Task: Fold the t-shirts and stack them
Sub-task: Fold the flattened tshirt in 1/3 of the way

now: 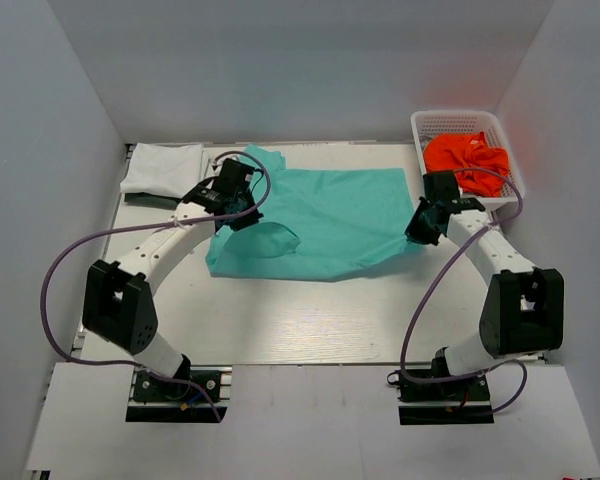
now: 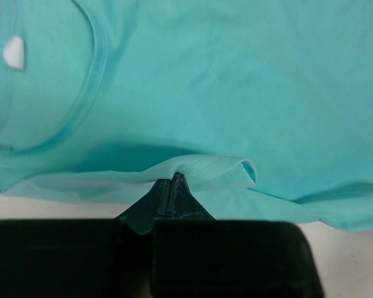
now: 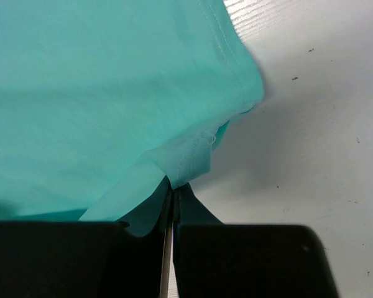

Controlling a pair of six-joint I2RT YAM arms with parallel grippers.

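1. Top external view: a teal shirt (image 1: 330, 215) lies spread across the middle of the table (image 1: 310, 320), with its neck end towards the left arm and its hem end towards the right arm.
2. The left gripper (image 1: 242, 212) sits on the shirt's left part, near the neck opening. The right gripper (image 1: 420, 232) sits at the shirt's right near corner.
3. A folded white shirt (image 1: 165, 168) lies at the far left corner of the table, apart from the teal one.
4. An orange shirt (image 1: 467, 160) lies crumpled in a white mesh basket (image 1: 430, 122) at the far right corner.
5. Left wrist view: the left gripper (image 2: 173, 183) has its jaws pressed together on a raised fold of the teal shirt (image 2: 236, 81), which lifts in a small ridge just above the tips.
6. The ribbed neckband (image 2: 99, 68) curves across the upper left of that view. A small white patch (image 2: 13, 53) shows inside it; whether it is a tag or the table beneath cannot be told, and it is too blurred to read.
7. Right wrist view: the right gripper (image 3: 173, 186) is clamped tight on a corner of the teal shirt (image 3: 99, 93), with a flap of cloth caught between the tips.
8. The stitched hem (image 3: 233, 59) runs along the shirt's right edge, beside bare white table (image 3: 317, 124) flecked with small dark specks.
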